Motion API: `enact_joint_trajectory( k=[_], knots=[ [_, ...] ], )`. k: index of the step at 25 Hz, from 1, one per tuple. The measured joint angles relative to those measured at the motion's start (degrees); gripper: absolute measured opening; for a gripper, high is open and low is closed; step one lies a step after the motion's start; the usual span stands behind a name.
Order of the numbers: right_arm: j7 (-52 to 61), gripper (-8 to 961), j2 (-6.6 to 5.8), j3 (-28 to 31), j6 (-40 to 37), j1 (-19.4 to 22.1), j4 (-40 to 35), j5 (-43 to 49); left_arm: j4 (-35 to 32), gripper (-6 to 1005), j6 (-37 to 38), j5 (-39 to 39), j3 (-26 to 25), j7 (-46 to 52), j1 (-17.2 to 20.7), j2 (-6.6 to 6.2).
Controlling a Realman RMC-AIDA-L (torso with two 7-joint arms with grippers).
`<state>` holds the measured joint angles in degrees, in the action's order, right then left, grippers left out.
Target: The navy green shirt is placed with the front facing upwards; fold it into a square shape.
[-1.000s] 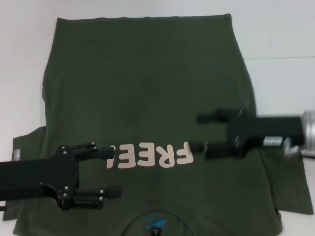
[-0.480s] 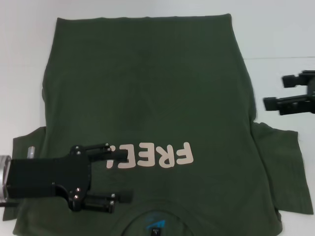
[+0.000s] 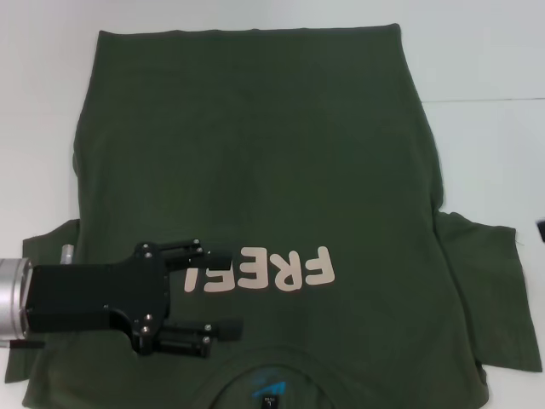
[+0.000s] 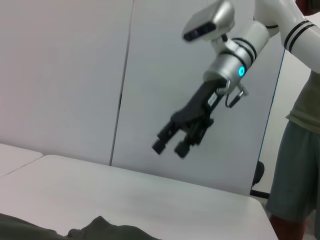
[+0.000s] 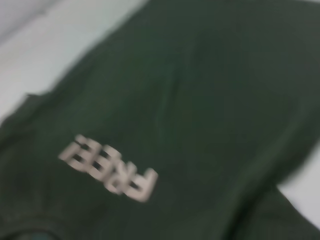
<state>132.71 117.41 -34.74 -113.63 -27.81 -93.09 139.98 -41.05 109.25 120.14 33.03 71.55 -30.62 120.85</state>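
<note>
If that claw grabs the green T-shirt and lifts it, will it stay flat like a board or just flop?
Most likely it flops: the navy green shirt lies limp on the table, with soft creases at its sleeve. It probably weighs little, being thin cloth. A push from the open left gripper hovering above the print would likely bunch it rather than slide it whole.

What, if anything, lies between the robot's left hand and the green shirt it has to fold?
Nothing visible. The left hand, open, hangs directly above the navy green shirt, beside the FREE! print, with only bare fabric beneath.
</note>
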Motion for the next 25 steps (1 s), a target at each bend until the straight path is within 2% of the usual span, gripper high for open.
enact_joint_trajectory(
  k=[6, 12, 25],
  knots=[
    [2.65, 944, 0.2, -0.61, -0.09, -0.52, 0.6, 9.02, 1.12, 873, -0.45, -0.02, -0.22, -0.12, -0.8, 0.1],
    [5.1, 944, 0.08, -3.22, -0.11, -0.7, 4.09, 12.64, 1.35, 873, -0.89, -0.01, -0.01, -0.29, -0.86, 0.45],
    [6.9, 945, -0.38, -2.57, 1.67, -2.64, 14.73, 17.17, 1.35, 873, -0.98, 0.14, 0.02, -0.44, -0.23, 0.72]
  ],
)
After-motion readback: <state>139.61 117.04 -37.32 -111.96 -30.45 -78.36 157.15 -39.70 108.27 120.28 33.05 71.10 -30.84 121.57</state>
